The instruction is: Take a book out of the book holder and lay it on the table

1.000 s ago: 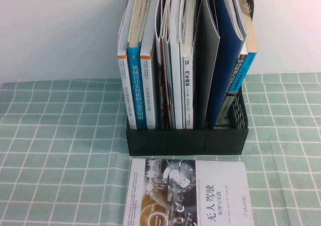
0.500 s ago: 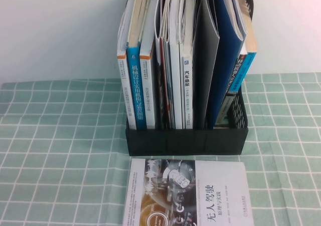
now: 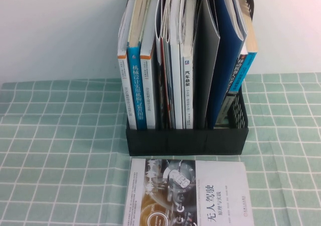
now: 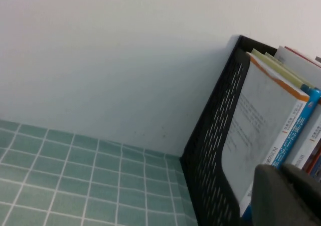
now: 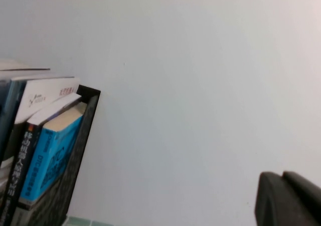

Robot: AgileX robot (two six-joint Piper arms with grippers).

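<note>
The black book holder (image 3: pixel 185 141) stands at the back middle of the green checked table (image 3: pixel 60 136), packed with upright books. The cyan book (image 3: pixel 244 65) leans in its rightmost slot, and it also shows in the right wrist view (image 5: pixel 52 156). Neither gripper appears in the high view. My left gripper (image 4: pixel 281 170) is shut and empty, near the holder's left mesh side (image 4: pixel 215 151). My right gripper (image 5: pixel 282 176) is shut and empty, off the holder's right side (image 5: pixel 83 136), facing the white wall.
A white book with a sepia machinery photo (image 3: pixel 188 193) lies flat on the table just in front of the holder. A dark blue folder (image 3: pixel 225 60) and a blue-spined book (image 3: pixel 135 90) stand in other slots. A white wall is behind.
</note>
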